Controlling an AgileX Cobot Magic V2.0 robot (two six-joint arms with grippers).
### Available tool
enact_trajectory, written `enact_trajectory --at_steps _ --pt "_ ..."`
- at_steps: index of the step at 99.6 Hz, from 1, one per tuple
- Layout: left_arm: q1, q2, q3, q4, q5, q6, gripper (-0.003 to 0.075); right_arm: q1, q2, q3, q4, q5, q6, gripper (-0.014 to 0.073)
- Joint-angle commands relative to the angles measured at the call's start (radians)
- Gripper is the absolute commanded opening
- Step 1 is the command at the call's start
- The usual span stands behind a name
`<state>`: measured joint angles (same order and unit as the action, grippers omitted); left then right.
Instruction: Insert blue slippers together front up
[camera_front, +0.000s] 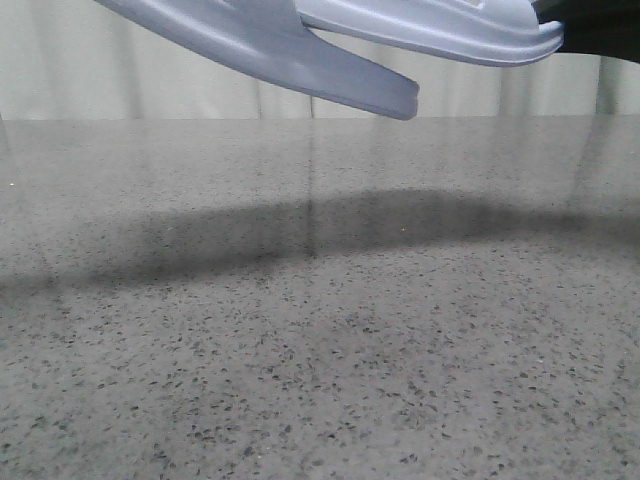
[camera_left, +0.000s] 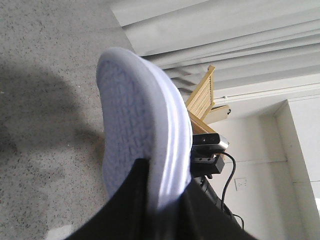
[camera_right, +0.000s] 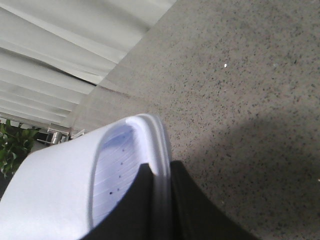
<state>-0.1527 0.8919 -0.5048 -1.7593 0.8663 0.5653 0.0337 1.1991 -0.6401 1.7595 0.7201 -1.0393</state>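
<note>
- Slippers both up in the air over the worktop (camera_front: 320, 350), left slipper (camera_left: 145, 135) clamped in left claw (camera_left: 162, 200), right slipper (camera_right: 75, 185) clamped in right claw (camera_right: 157, 200)
- Overlapping up top, seemingly not yet nested

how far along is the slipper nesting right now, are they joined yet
Done: both blue slippers are lifted above the table, one in the left gripper, one in the right gripper. In hand: the left slipper and right slipper overlap in the front view. Left: whether one is inside the other is unclear, so nesting remains.
</note>
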Motion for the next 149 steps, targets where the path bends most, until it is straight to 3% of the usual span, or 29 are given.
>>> enact_trajectory --at_steps 1,31,47,86,149 --pt "-0.011 -0.006 -0.035 -0.102 0.129 0.002 0.0016 0.013 -0.017 -0.026 0.055 0.177 -0.042 -0.0107" --pt "-0.011 -0.006 -0.035 -0.102 -0.018 0.011 0.0016 0.013 -0.017 -0.026 0.068 0.261 -0.109 -0.0107" --pt "-0.011 0.002 -0.035 -0.102 -0.027 0.012 0.0015 0.013 -0.017 -0.026 0.067 0.289 -0.137 -0.0107" --pt "-0.011 0.082 -0.035 -0.102 0.136 0.035 0.0015 0.013 -0.005 -0.028 0.067 0.376 -0.166 -0.0107" --pt "-0.015 0.088 -0.035 -0.102 0.391 0.070 0.0015 0.013 -0.005 -0.028 0.067 0.327 -0.208 -0.0107"
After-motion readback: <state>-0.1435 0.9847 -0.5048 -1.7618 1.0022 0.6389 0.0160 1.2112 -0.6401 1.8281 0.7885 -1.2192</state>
